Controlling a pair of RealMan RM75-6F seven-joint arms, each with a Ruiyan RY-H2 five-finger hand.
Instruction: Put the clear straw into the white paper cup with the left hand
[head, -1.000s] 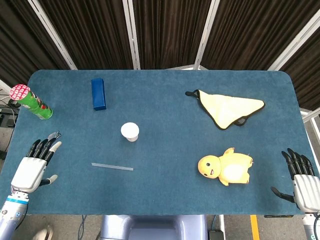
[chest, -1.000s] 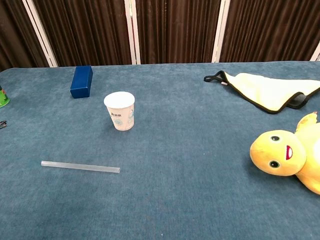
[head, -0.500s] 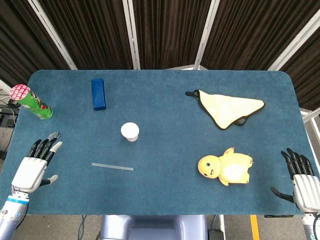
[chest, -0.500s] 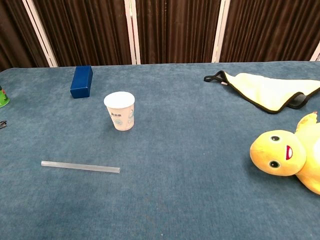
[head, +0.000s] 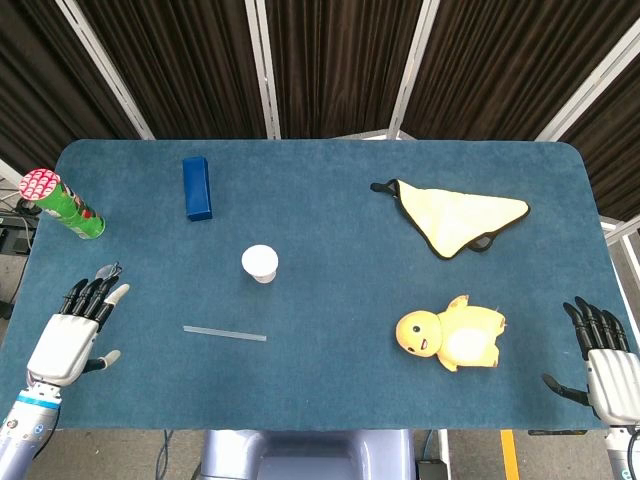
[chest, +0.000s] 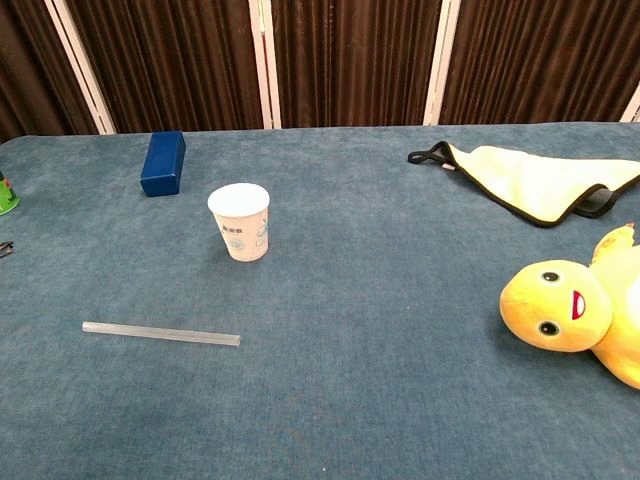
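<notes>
The clear straw (head: 224, 333) lies flat on the blue table, in front of the white paper cup (head: 260, 264); the chest view shows the straw (chest: 160, 334) left of and nearer than the upright cup (chest: 240, 221). My left hand (head: 72, 331) hovers open at the table's front left corner, well left of the straw, fingers spread and holding nothing. My right hand (head: 604, 362) is open at the front right corner, far from both. Neither hand appears in the chest view.
A blue box (head: 196, 187) lies behind the cup, a green can with a red lid (head: 62, 203) at the far left. A yellow cloth (head: 455, 217) and a yellow duck toy (head: 450, 334) occupy the right half. A small dark clip (head: 106, 270) sits just beyond my left hand.
My left hand has shifted slightly to the right. The straw, the cup and the right hand have not moved.
</notes>
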